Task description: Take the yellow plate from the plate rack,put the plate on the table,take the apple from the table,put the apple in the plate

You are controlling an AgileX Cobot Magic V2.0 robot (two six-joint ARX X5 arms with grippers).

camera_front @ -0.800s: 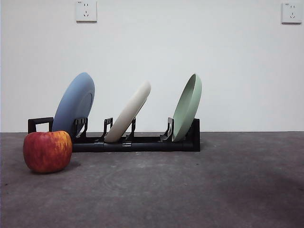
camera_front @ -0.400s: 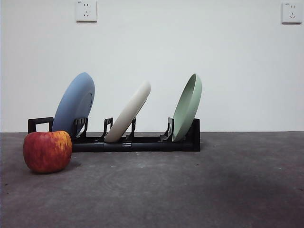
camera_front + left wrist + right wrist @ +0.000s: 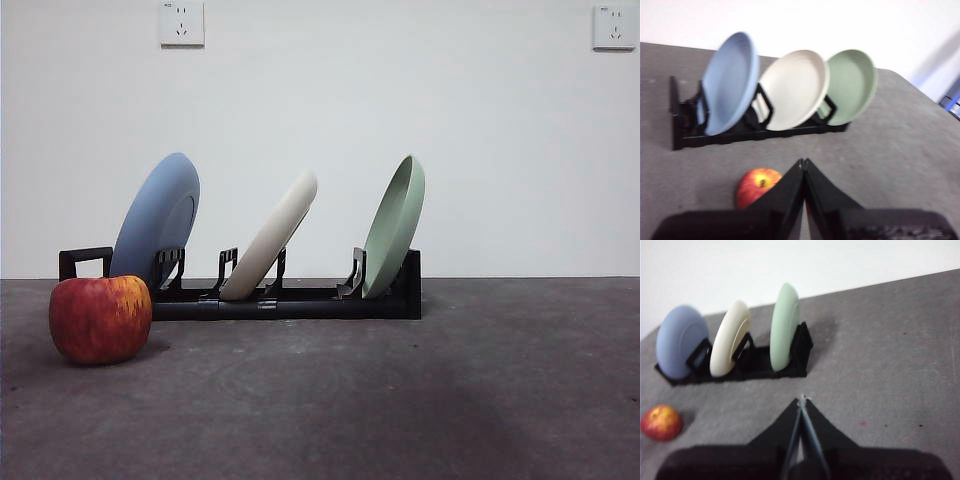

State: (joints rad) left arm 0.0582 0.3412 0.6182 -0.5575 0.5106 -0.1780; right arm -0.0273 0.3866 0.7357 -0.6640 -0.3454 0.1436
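- the flat dark grey mottled table [image 3: 480, 400] spreads across the front view, with no arm showing above it there.
- the long low black plate rack [image 3: 290, 300] stands on it, its loop handle at the end by the apple.
- three plates lean in its slots: a matte blue round plate [image 3: 158, 218], the wide cream-beige yellow plate [image 3: 272, 240] in the middle slot, and a pale green round plate [image 3: 396, 225].
- the blocky red apple with yellow-orange streaks [image 3: 100, 318] sits on the table just in front of the handle end.
- the left gripper [image 3: 804, 165] hangs high, back from the apple, jaws pressed together, holding nothing.
- the right gripper [image 3: 801, 401] hangs back from the rack, likewise closed and empty.
- no step looks begun; next, one gripper must open and take the yellow plate's rim.
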